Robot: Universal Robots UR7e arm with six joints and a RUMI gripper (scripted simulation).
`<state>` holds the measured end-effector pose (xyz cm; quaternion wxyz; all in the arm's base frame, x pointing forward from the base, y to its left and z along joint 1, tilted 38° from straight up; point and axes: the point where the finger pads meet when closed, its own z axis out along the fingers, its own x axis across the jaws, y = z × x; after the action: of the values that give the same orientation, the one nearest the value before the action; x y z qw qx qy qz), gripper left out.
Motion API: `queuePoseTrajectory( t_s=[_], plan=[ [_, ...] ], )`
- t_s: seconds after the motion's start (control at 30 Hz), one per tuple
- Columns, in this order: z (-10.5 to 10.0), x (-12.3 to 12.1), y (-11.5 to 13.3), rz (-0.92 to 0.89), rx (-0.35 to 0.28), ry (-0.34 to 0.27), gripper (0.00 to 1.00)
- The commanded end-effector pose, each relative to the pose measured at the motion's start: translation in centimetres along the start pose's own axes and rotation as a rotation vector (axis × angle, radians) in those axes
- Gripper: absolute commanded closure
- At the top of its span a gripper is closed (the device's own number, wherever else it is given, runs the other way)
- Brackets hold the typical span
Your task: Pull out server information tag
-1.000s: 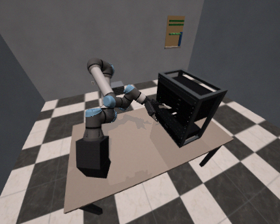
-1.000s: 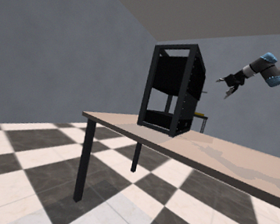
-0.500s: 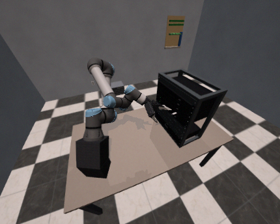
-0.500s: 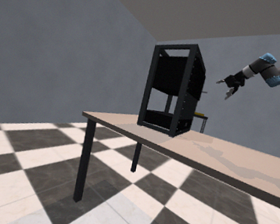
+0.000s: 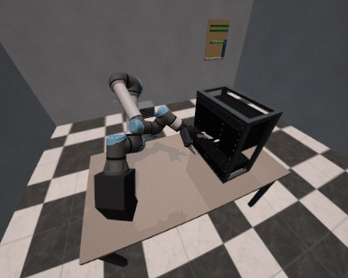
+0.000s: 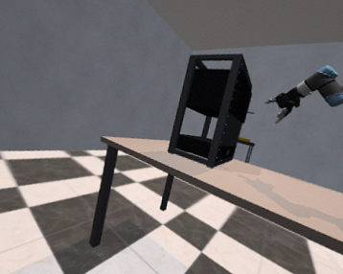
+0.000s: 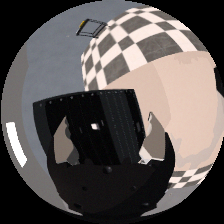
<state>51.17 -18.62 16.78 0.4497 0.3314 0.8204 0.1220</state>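
Observation:
A black open-frame server rack [image 5: 232,131] stands on the right part of the beige table [image 5: 178,186]. Dark servers fill its front face. One thin pale information tag [image 5: 216,141] sticks out of the front at mid height; it also shows as a small stub in the exterior view [image 6: 249,112]. My gripper [image 5: 193,142] is open and empty, a short way in front of the rack's front face, well above the table; it also shows in the exterior view [image 6: 277,107]. In the wrist view the rack front [image 7: 100,125] fills the middle, with a small bright spot [image 7: 93,127] on it. No tag text is readable.
The arm's dark base block [image 5: 115,194] stands on the table's left part. The rack [image 6: 212,108] sits near the table's far edge. A poster [image 5: 217,40] hangs on the back wall. Checkered floor surrounds the table.

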Motion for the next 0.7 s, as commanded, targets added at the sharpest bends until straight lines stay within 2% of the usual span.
queuePoseTrajectory(
  t_s=[0.0, 0.67],
  plan=[
    [0.2, 0.3, -0.2, 0.011, 0.001, 0.01, 0.0],
    [0.7, 1.6, -0.7, 0.054, 0.003, 0.051, 0.0]
  ],
)
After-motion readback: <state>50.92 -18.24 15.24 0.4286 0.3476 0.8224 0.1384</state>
